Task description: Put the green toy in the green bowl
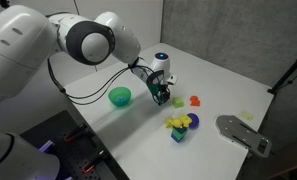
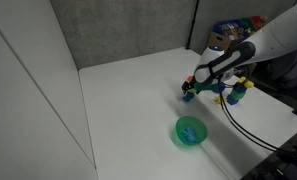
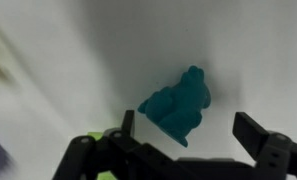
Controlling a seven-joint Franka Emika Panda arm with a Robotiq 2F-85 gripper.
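- The end effector (image 3: 188, 135) points down at the table (image 1: 223, 75). Its two fingers (image 3: 128, 124) stand apart, with an open gap between them and nothing clamped.
- In the wrist view the green toy (image 3: 180, 105) lies on the white table within that gap. It is closer to one finger than the other, and whether that finger touches it cannot be told from the blurred picture.
- In both exterior views the end effector (image 1: 162, 97) (image 2: 189, 92) is low over the table and covers most of the toy.
- The green bowl (image 1: 120, 97) (image 2: 191, 131) stands upright on the table, near the end effector but clear of it. The green toy is outside the bowl, on the table beside it.
- An orange toy (image 1: 195, 101) lies beyond the end effector from the green bowl, so the end effector sits between the two.
- A cluster of yellow, purple and blue toys (image 1: 180, 122) (image 2: 235, 92) rests farther from the green bowl than the green toy does.
- A flat grey object (image 1: 243, 134) lies well apart from the green bowl, near the table's edge.
- A black cable (image 1: 88, 95) hangs in a loop from the arm, on the side of the green bowl away from the toys.
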